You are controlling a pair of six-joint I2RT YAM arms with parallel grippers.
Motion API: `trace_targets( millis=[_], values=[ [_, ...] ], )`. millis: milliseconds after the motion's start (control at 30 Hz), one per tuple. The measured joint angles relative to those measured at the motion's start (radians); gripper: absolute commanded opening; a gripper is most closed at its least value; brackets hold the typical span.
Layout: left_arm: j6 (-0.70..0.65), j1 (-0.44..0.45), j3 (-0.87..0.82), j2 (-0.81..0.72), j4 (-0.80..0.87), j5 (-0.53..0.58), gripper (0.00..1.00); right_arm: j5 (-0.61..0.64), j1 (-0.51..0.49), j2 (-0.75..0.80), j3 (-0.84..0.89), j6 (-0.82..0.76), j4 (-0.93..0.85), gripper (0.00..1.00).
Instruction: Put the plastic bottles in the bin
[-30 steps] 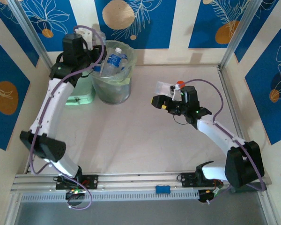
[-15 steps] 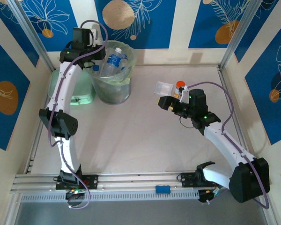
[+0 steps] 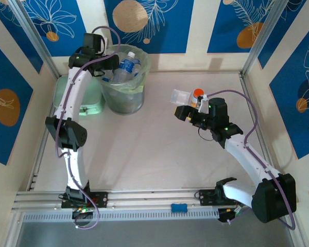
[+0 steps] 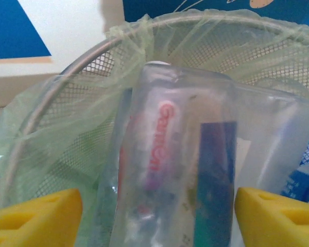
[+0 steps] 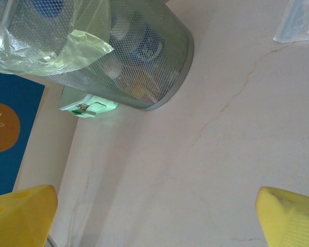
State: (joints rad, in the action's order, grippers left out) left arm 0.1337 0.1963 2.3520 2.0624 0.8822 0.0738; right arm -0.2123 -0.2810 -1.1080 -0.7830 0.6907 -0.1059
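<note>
My left gripper is opening around a clear plastic bottle with red lettering and a dark blue label, its yellow fingers on either side. It is letting the bottle go into the left side of the round mesh bin with the pale green liner. From above, the left gripper sits at the bin, where a blue-labelled bottle sticks up among others. My right gripper hovers open over the table, with nothing between its fingers. It faces the bin, and bottles show through the mesh.
A mint green box stands left of the bin, against the left wall. Just behind the right gripper are an orange-capped jar and a clear square container. Bare table lies between the arms.
The left arm has lowered its gripper at the bin's far-left rim. The right arm shifted slightly right, then held still.
</note>
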Motion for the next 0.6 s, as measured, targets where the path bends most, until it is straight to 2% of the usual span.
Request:
trace_targets(
  millis=[67,333,433,600],
  values=[
    [-0.002,-0.002,0.000,-0.005,-0.002,0.005,1.00,0.000,0.001,0.000,0.000,-0.003,0.000,0.99],
    [-0.012,-0.002,-0.026,-0.124,-0.015,0.011,1.00,0.004,0.006,-0.010,0.000,-0.014,-0.002,0.99],
    [-0.012,-0.002,-0.150,-0.253,-0.072,0.014,1.00,0.026,0.019,-0.038,-0.010,-0.038,-0.025,0.99],
    [-0.011,-0.002,-0.530,-0.534,-0.257,0.028,1.00,0.117,0.067,-0.098,-0.055,-0.118,-0.068,0.99]
  ],
)
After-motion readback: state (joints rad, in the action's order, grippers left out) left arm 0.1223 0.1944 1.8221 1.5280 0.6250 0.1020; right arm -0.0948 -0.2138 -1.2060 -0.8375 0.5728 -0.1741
